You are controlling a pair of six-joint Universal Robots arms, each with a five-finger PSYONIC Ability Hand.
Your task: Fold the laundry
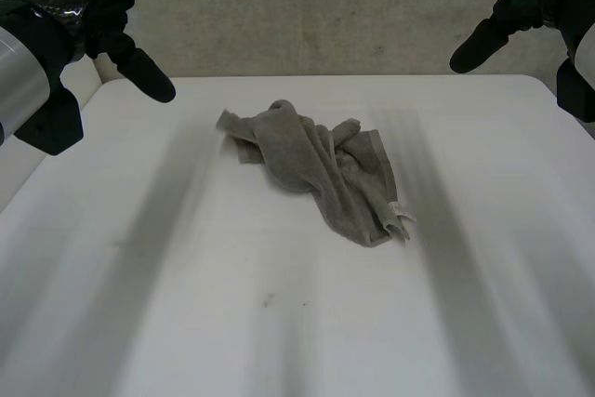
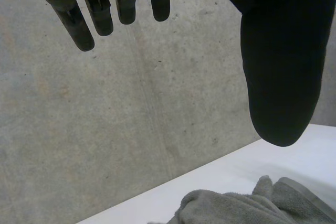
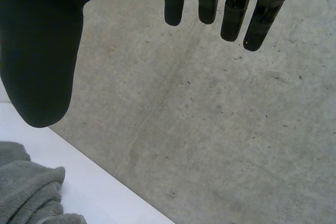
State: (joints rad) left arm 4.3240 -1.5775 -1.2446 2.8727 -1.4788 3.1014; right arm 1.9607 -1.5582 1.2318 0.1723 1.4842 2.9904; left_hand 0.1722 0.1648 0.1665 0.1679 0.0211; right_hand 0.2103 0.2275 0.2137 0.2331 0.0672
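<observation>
Left hand (image 1: 119, 42) and right hand (image 1: 502, 25) unclenched, empty, raised either side of crumpled grey towel (image 1: 321, 169) on counter (image 1: 279, 323); risk of pinching bunched layers, missing corners.

Work surface: a white table (image 1: 279, 341), far right corner rounded. Its top carries a small dark speck (image 1: 268, 300) near the front middle (a fainter mark lies just beside it). Beyond the table's far edge lies a grey concrete surface (image 1: 325, 16), mottled, with a faint straight seam (image 2: 152, 108) crossing it.
</observation>
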